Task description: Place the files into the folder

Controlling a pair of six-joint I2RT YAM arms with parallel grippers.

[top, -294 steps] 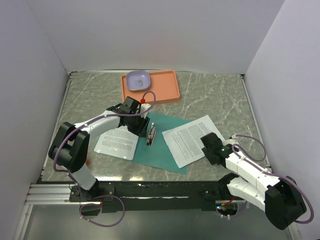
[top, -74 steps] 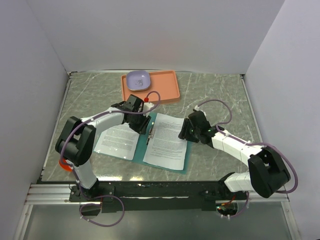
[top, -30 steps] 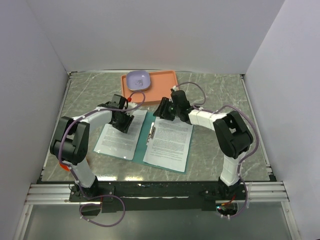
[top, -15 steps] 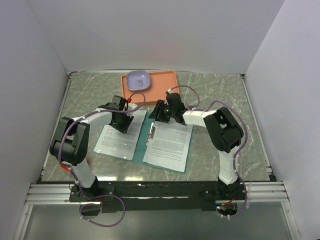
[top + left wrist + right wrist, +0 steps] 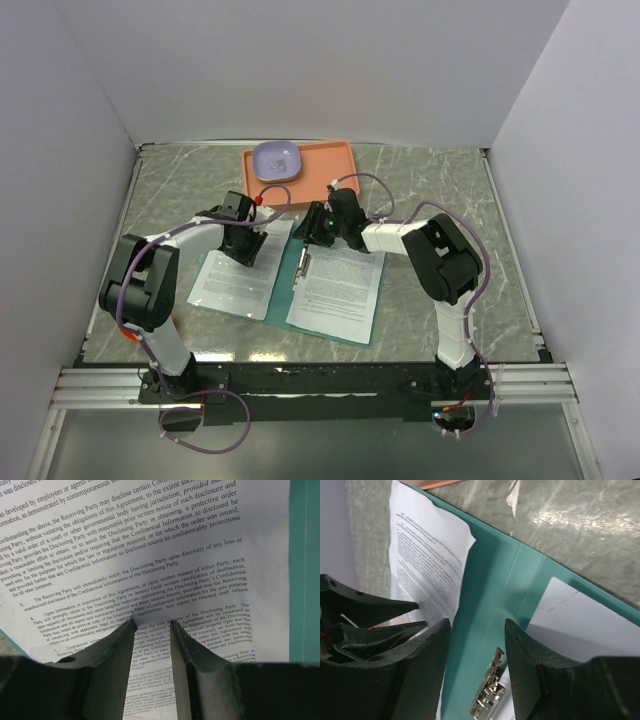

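Teal folder [image 5: 490,595] lies open. Our left gripper [image 5: 152,622], half-open, presses a file [image 5: 140,545]; our right gripper [image 5: 476,623] hovers half-open, empty.

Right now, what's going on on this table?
Two arms are filing paper into an open folder. The left sheet and right sheet lie on its two halves, with the fastener bare between them. The left gripper is down on the left sheet, fingers slightly apart, tips at the paper. The right gripper hovers open over the spine near the fastener, holding nothing. A tray with a bowl sits behind.
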